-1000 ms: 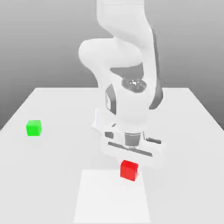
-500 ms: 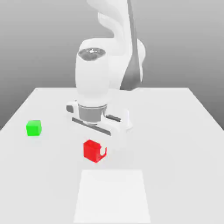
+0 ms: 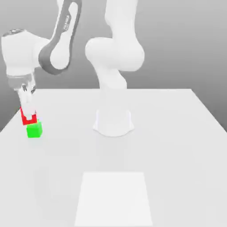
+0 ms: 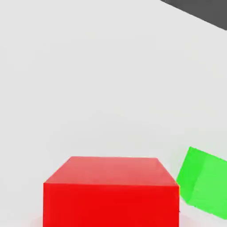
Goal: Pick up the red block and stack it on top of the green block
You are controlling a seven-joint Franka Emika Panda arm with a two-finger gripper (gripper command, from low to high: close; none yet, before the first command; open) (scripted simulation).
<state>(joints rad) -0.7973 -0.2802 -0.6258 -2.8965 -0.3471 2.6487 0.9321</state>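
Note:
The red block [image 3: 24, 117] hangs in the air at the exterior view's left, with my gripper [image 3: 29, 115] shut on it. It sits just above the green block [image 3: 34, 130] and slightly toward the exterior view's left of it. The green block rests on the white table [image 3: 168, 133]. In the hand view the red block [image 4: 111, 190] is close up, and the green block [image 4: 205, 186] lies beside it, lower down on the table.
The arm's white base [image 3: 113, 119] stands at the middle back of the table. A paler square patch [image 3: 114, 198] marks the table's near side. The table's left edge runs close to the green block.
The arm has swung from the middle of the table to the exterior view's left, carrying the red block up and over to just above the green block.

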